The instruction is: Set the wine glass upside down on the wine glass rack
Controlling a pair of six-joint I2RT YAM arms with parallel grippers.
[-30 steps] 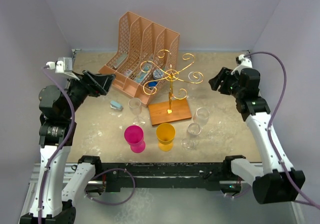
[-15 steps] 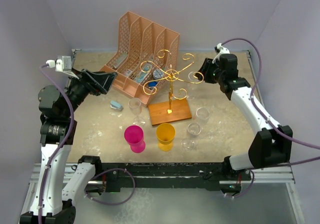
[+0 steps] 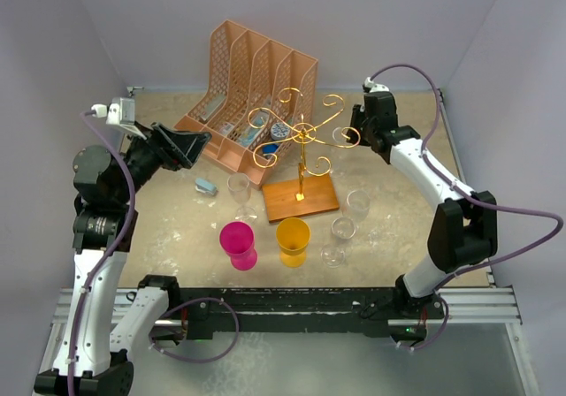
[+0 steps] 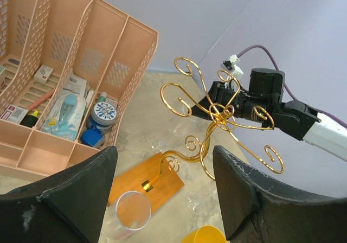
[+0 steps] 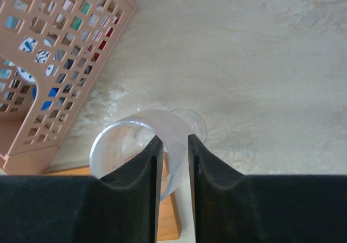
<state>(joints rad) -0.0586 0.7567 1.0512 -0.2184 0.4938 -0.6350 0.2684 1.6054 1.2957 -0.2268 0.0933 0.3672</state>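
**At the rack's right flank: right gripper closing on a glass, left empty, glass not picked up**

On the counter (image 3: 168,237), a wine glass (image 3: 239,184) stands upright just left of the wooden base (image 3: 311,203), near the end of the file organizer (image 3: 256,78). Three more clear glasses (image 3: 343,229) stand right of the base. A pink cup (image 3: 237,241) and a yellow cup (image 3: 293,239) sit in front. Nothing hangs on the wine glass rack (image 3: 302,159).

Your right gripper (image 5: 173,145) hovers high beside the rack's right curls. Its jaws are pinched to a narrow slit with a clear wine glass between them. Your left gripper (image 3: 196,141) hangs by the organizer's left end, jaws spread wide and empty, facing the glass and rack.

My read is that the step in hand is approach and grasp. Right is doing it, with its jaws closing on the clear glass behind the rack's right curl. Take the stem, so the foot can slide into a curl once inverted.

The glass has the organizer on its left and the rack in front. Open counter lies to its right, so bring it out that way. The curls stick out all round, so keep your right gripper off them or the stand may tip.
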